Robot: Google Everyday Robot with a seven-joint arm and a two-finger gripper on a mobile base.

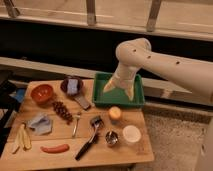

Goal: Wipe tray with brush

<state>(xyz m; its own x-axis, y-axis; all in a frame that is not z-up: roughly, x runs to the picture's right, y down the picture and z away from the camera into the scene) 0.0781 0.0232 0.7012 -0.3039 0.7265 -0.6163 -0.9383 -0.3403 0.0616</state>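
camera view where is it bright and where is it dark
Camera view: the wooden table and pale arm are evenly lit; the strip behind the table is nearly black; the gripper, jaws open, hangs over the green tray, no glare on either.

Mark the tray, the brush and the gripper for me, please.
tray (112, 103): camera view, on its front rim.
brush (88, 142): camera view, on the middle of its black handle.
gripper (119, 91): camera view, midway between its open fingertips, hanging over the tray.
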